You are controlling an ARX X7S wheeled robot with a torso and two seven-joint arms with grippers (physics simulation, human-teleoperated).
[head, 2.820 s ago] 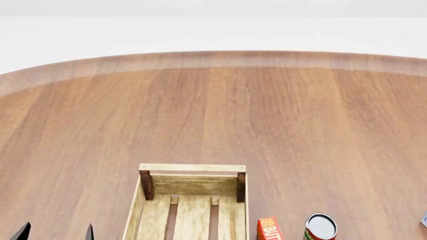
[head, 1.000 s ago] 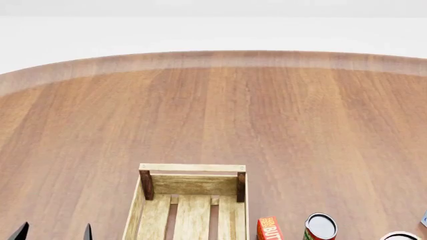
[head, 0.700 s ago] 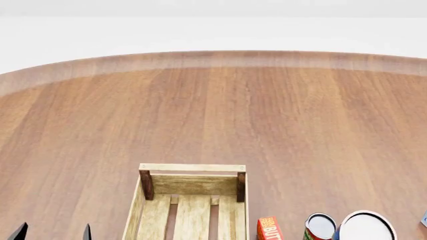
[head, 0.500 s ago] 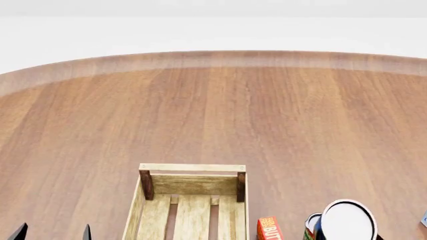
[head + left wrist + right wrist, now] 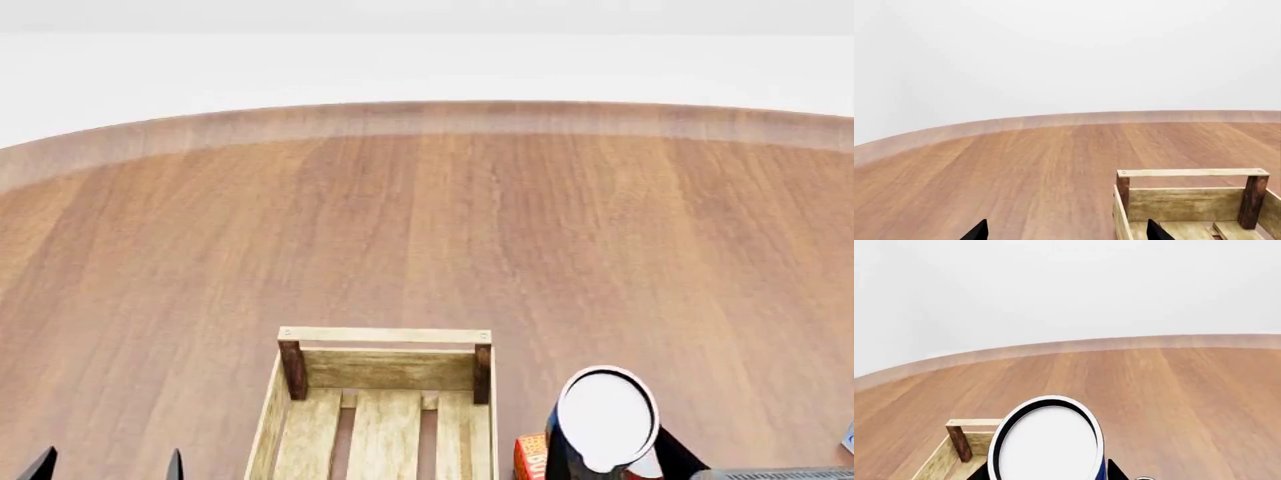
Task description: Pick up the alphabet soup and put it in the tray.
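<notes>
**Head view: soup can held aloft beside the tray**

Head view, low right: alphabet soup (image 5: pixel 607 418) up off the counter (image 5: pixel 427 230), white top facing the camera, clamped between the dark jaws of the right gripper (image 5: pixel 611 455). One dark finger visible on each side of the can. Positioned just to the right of the tray (image 5: pixel 384 336), near its right wall, not inside it. Small red box (image 5: pixel 530 455) partly hidden behind the can and gripper, just beside the tray's right wall. Sliver of something pale at the far right edge, too small to identify.

Tray at bottom centre: light wood, slatted floor, darker corner posts, raised rail across the far end. Nothing visible inside the part in view.

Left gripper (image 5: pixel 107 466) at the bottom left corner, only two black fingertips showing, well apart from each other, jaws open, holding nothing. Set to the left of the tray.

Right wrist view: can (image 5: pixel 1047 442) filling the lower middle, white top ringed in black, a strip of blue label at its side. Tray corner (image 5: pixel 959 437) beyond and to one side of it.

Left wrist view: two black fingertips of the left gripper (image 5: pixel 1066 232) spread wide, far end of the tray (image 5: pixel 1191 173) near one of them.
</notes>
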